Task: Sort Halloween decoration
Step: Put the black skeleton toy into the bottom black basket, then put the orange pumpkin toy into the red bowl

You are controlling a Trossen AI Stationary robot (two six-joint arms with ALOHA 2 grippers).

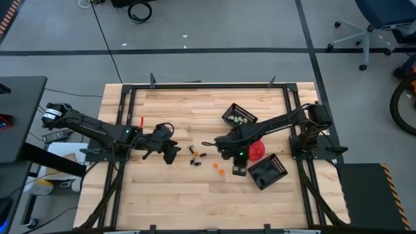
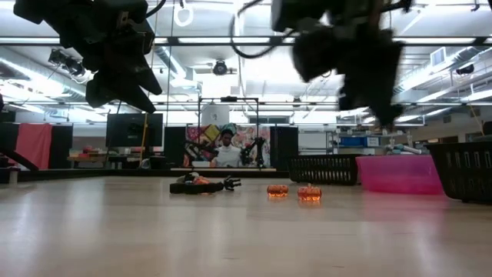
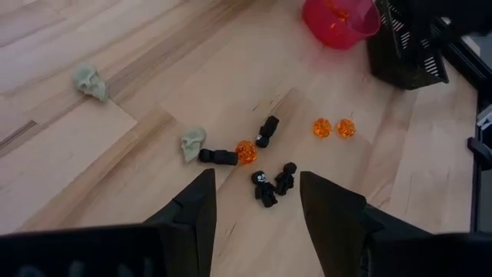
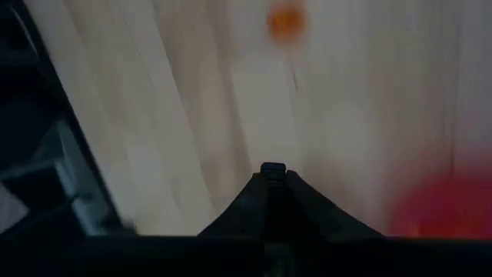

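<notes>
Left fingers (image 3: 254, 208) spread, empty; right fingers (image 4: 273, 171) closed.

Dark jointed arms, black tapered fingers (image 3: 192, 211)

From above, the trinkets (image 1: 197, 156) are small, but colour tells the orange ones from the black. The right wrist view is blurred: an orange blob (image 4: 285, 21) and the bowl (image 4: 442, 206), cut by the edge. Both arms are cropped at the low view's top.
</notes>
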